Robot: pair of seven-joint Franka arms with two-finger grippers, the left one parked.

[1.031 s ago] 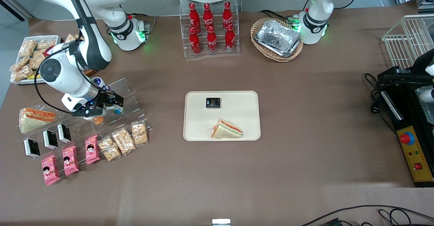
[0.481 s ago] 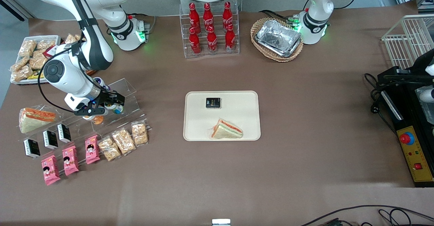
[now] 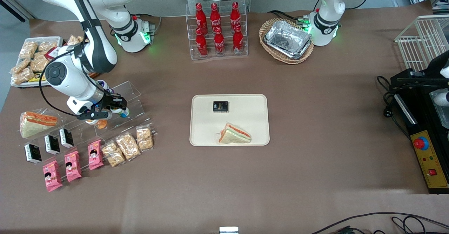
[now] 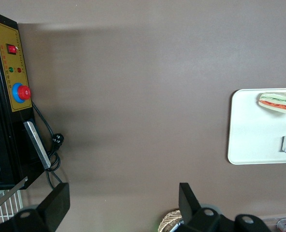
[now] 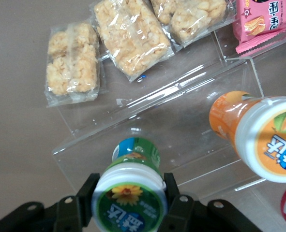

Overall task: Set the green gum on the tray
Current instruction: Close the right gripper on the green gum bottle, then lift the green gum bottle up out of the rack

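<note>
Brown worktop, working arm's end: my gripper (image 5: 129,200) clamps the green gum (image 5: 129,193) upright at the acrylic rack (image 3: 131,102), tray (image 3: 252,116) well apart at mid-table.

The green gum (image 5: 129,193) is showing a glossy plastic lid with a printed label, sitting between the matt black fingers of the gripper (image 5: 128,197) over a clear, shiny acrylic rack (image 5: 181,125). The cream tray (image 3: 252,121) is looking smooth and matt, and the brown table cover (image 3: 315,121) is looking dull, like paper.
</note>
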